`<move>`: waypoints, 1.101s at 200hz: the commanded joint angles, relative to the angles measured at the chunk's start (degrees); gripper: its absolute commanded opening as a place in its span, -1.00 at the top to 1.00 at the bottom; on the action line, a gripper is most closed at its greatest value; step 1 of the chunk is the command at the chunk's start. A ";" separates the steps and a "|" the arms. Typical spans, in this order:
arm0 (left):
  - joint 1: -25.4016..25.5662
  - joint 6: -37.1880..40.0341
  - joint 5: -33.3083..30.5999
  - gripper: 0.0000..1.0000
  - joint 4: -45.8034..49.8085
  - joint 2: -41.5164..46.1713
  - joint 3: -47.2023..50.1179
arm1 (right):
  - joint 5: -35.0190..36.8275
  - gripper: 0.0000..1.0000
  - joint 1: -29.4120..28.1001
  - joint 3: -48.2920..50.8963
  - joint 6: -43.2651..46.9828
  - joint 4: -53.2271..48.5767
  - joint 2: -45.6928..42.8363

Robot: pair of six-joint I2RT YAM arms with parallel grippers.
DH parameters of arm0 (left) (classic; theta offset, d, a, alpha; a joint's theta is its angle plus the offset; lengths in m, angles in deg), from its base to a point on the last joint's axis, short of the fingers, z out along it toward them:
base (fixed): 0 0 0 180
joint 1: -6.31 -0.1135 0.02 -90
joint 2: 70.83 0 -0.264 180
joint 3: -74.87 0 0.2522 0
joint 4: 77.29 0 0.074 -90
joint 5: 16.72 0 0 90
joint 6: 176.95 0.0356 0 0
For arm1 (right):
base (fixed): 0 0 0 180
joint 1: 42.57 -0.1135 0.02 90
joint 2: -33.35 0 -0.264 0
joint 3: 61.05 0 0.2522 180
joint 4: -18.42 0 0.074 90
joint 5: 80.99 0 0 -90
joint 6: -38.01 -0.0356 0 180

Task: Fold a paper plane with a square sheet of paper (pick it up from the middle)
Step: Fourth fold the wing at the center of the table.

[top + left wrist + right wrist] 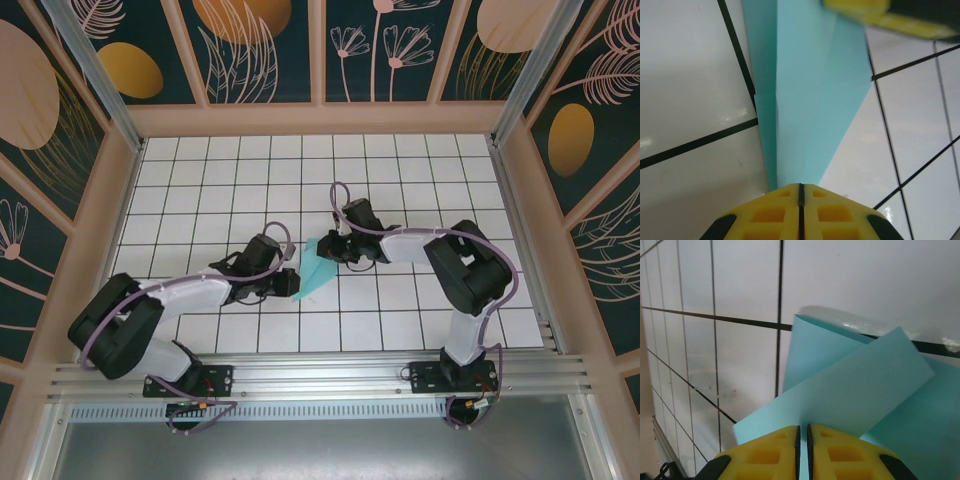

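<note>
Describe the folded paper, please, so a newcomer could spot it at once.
On the white gridded table, look to the middle. There the left gripper and the right gripper both pinch the folded paper. It is the one turquoise thing on the tiles, creased and tapering.

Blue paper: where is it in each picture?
Top external: blue paper near the middle of the table.
Left wrist: blue paper in the centre, running up from the left gripper.
Right wrist: blue paper lower right, above the right gripper.
Shared landmark: the table's black grid lines.
</note>
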 commanded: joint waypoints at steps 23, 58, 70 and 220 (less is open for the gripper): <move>-0.09 -4.67 -8.00 0.81 3.23 6.50 1.08 | 2.70 0.68 -0.20 -1.28 -0.53 -0.38 3.06; -0.09 -6.74 -8.13 0.80 1.98 6.62 0.66 | 4.55 0.68 -0.46 -0.57 -1.70 -1.57 3.39; -0.16 -7.47 -6.49 0.79 -0.03 6.09 0.34 | 4.57 0.68 -0.65 -0.41 -1.77 -1.51 3.47; -0.10 -12.30 3.93 0.87 -12.14 -16.03 -2.89 | 5.08 0.67 -1.43 -0.21 -1.68 -1.67 3.22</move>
